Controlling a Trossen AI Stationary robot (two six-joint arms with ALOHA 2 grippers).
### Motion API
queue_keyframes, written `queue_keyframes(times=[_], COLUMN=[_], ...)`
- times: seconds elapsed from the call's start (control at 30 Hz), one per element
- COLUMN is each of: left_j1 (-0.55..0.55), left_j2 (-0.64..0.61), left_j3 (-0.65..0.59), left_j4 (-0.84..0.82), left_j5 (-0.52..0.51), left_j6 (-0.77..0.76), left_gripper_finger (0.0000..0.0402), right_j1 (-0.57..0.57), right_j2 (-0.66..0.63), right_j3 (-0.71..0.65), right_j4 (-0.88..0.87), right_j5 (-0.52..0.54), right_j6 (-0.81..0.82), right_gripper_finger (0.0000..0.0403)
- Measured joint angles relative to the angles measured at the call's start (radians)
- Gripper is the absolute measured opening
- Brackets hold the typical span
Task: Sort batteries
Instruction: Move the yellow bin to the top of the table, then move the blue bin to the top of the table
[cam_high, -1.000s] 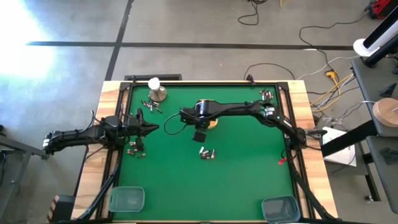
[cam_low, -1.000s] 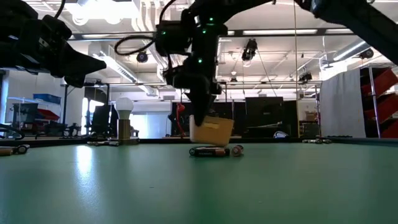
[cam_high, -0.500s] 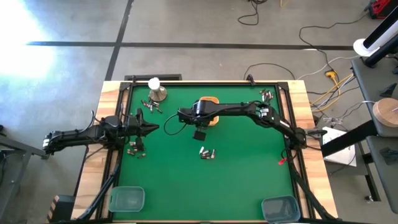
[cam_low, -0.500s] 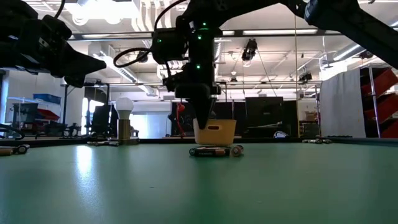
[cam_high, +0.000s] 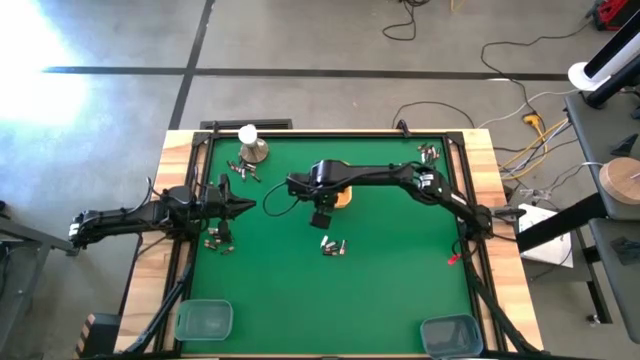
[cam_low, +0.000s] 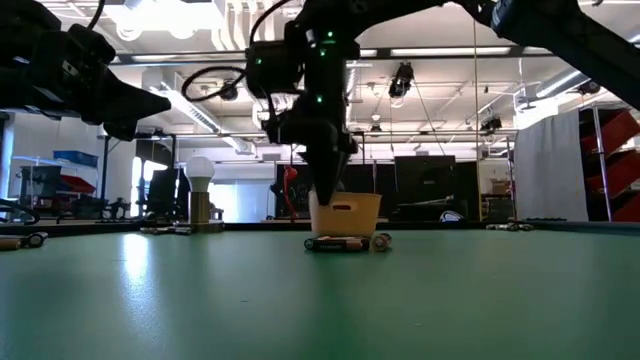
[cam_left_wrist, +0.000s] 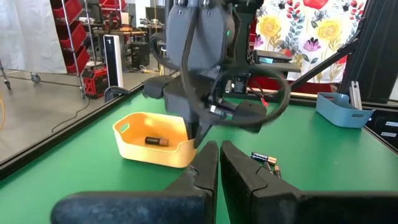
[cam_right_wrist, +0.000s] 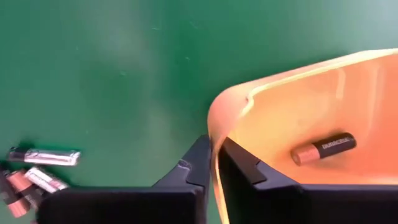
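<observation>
A small yellow tray (cam_high: 342, 198) stands level on the green table near its middle and has one coppery battery (cam_right_wrist: 323, 148) inside. My right gripper (cam_high: 322, 205) is over the tray's near left corner, shut on its rim. Loose batteries lie just nearer on the table (cam_high: 333, 246), with more clusters at the left edge (cam_high: 218, 240), by the far left (cam_high: 243, 170) and at the far right corner (cam_high: 430, 152). My left gripper (cam_high: 250, 207) hangs shut above the table's left side, pointing at the tray. My right gripper pinches the yellow tray's wall at a rounded corner of the rim (cam_right_wrist: 214, 124), one finger inside the tray and one outside. It comes from above, pointing down (cam_left_wrist: 194, 134). The tray sits upright with its bottom on the table (cam_low: 345, 230).
A round metal dome with a white ball (cam_high: 250, 145) stands at the far left. Two clear plastic trays sit at the near edge, one at the left (cam_high: 204, 320) and one at the right (cam_high: 451, 335). A black frame (cam_high: 470, 215) borders the green mat.
My right gripper has kept its hold on the yellow tray and brought it down: a second ago the tray hung tilted with one end off the table, and now it stands level on the table.
</observation>
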Motion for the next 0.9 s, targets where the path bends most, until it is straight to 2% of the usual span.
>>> queue_keyframes(times=[0.3,0.4,0.47,0.57,0.67,0.83,0.9], left_j1=[0.0,0.0,0.0,0.0,0.0,0.0,0.0], left_j2=[0.0,0.0,0.0,0.0,0.0,0.0,0.0], left_j3=[0.0,0.0,0.0,0.0,0.0,0.0,0.0], left_j4=[0.0,0.0,0.001,0.001,0.001,0.001,0.012], left_j5=[0.0,0.0,0.0,0.0,0.0,0.0,0.0], left_j6=[0.0,0.0,0.005,0.007,0.007,0.005,0.005], left_gripper_finger=[0.0,0.0,0.0,0.0,0.0,0.0,0.0], right_j1=[0.041,0.093,0.153,0.266,0.381,0.544,0.591], right_j2=[-0.107,-0.167,-0.207,-0.255,-0.297,-0.317,-0.316], right_j3=[0.0,0.0,-0.004,-0.021,-0.05,-0.097,-0.118], right_j4=[0.004,0.003,0.006,-0.022,-0.059,-0.134,-0.164], right_j5=[0.052,0.068,0.133,0.283,0.356,0.353,0.313], right_j6=[0.044,0.059,0.111,0.26,0.434,0.788,0.944], right_gripper_finger=[0.0149,0.0181,0.0197,0.0211,0.022,0.023,0.0231])
